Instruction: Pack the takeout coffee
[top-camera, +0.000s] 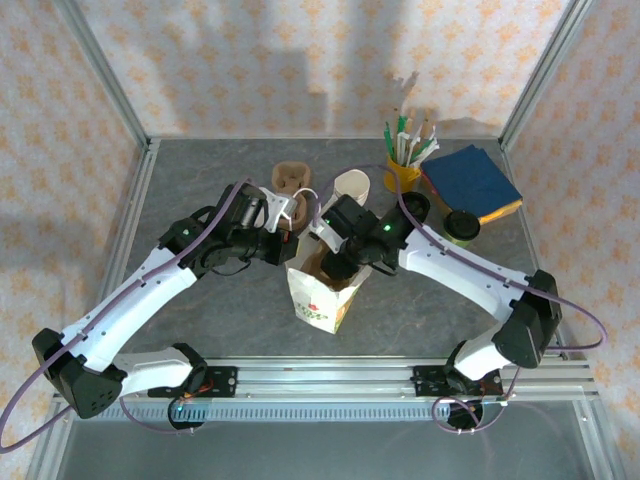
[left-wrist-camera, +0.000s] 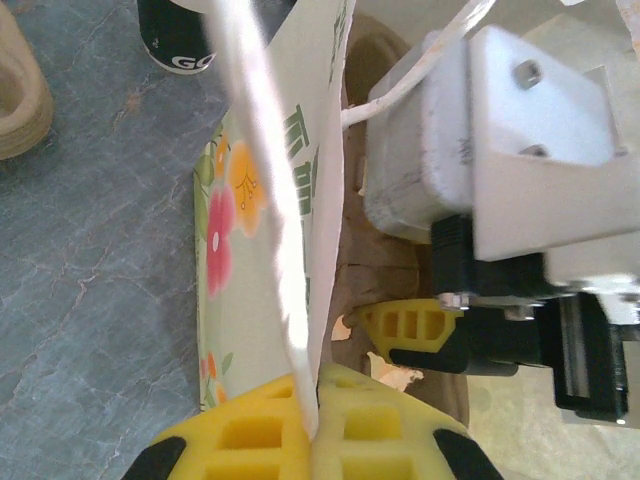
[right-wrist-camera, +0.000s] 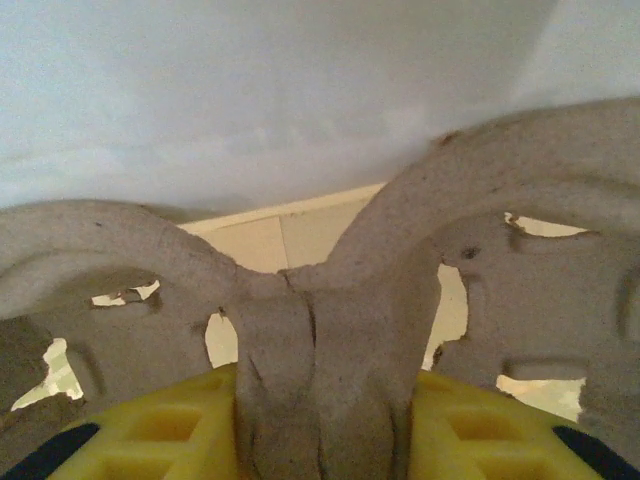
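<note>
My left end effector is pressed tight on the white handle of the flowered paper bag, which stands in the middle of the counter. My right end effector reaches into the bag's mouth, pinching the middle ridge of a grey pulp cup carrier. The coffee cup, black lid on, stands right of the bag, beside blue napkins, touched by neither end effector.

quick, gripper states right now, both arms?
Left gripper: closed, pinching the paper bag by its white handle.
Right gripper: closed on the centre ridge of the pulp cup carrier.
</note>
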